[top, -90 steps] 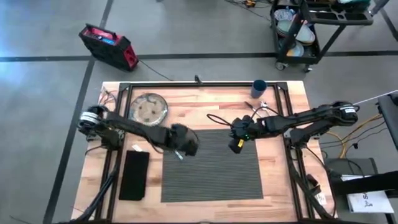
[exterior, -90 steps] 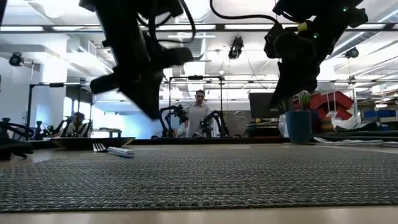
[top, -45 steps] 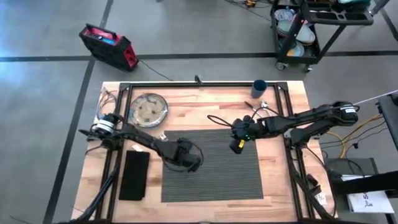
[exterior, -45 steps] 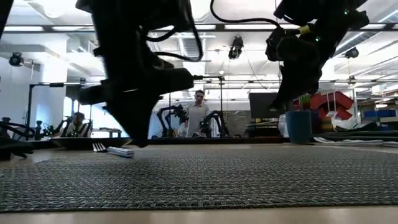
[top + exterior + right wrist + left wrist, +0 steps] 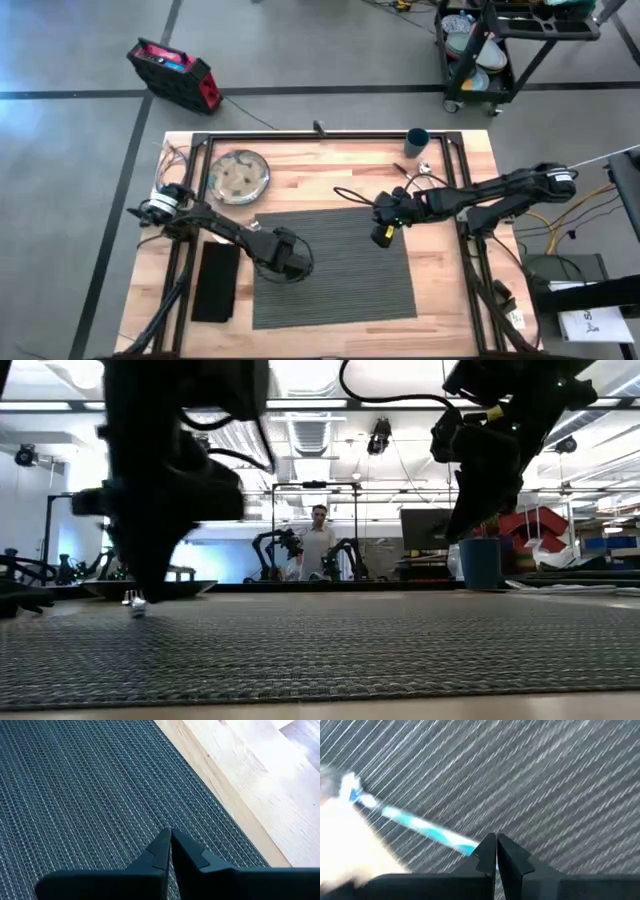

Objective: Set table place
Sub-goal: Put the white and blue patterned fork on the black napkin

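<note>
Placemat (image 5: 335, 268) dark grey, ribbed, lies in middle of table (image 5: 455, 300), slightly skewed to table edges; bare wood strip free on each side. Left gripper (image 5: 290, 265) low over placemat's left part, fingers pressed together on thin light blue and white utensil (image 5: 415, 826), blurred, kind unclear. Right gripper (image 5: 381, 234) hovers above placemat's far right part, fingers (image 5: 159, 851) clenched, nothing between. Black napkin (image 5: 217, 281) on wood left of placemat. Round silvery plate (image 5: 238, 176) at far left. Dark blue cup (image 5: 417, 141) at far edge, well apart from placemat.
</note>
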`<move>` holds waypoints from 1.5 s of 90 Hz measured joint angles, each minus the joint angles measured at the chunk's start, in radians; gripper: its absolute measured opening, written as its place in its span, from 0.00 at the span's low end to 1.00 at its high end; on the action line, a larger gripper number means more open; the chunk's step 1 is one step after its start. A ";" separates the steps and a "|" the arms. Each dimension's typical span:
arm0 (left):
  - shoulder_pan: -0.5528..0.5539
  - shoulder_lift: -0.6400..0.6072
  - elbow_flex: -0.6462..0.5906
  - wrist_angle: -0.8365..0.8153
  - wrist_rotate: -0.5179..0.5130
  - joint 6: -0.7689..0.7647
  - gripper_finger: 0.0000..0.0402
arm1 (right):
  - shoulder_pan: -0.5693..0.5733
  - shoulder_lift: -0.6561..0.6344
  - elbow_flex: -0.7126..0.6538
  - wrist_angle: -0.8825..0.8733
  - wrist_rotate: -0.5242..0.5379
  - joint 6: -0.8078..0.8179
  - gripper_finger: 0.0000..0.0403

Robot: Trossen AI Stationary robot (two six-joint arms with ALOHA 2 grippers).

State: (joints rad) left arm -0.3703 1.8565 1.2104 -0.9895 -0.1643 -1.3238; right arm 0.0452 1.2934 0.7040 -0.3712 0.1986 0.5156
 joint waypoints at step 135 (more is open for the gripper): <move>0.068 -0.127 -0.233 0.078 -0.085 -0.637 0.06 | -0.044 0.000 -0.001 -0.019 0.003 -0.059 0.00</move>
State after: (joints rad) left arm -0.3022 1.7298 0.9771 -0.9112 -0.2491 -1.9612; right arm 0.0010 1.2934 0.7029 -0.3901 0.2020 0.4563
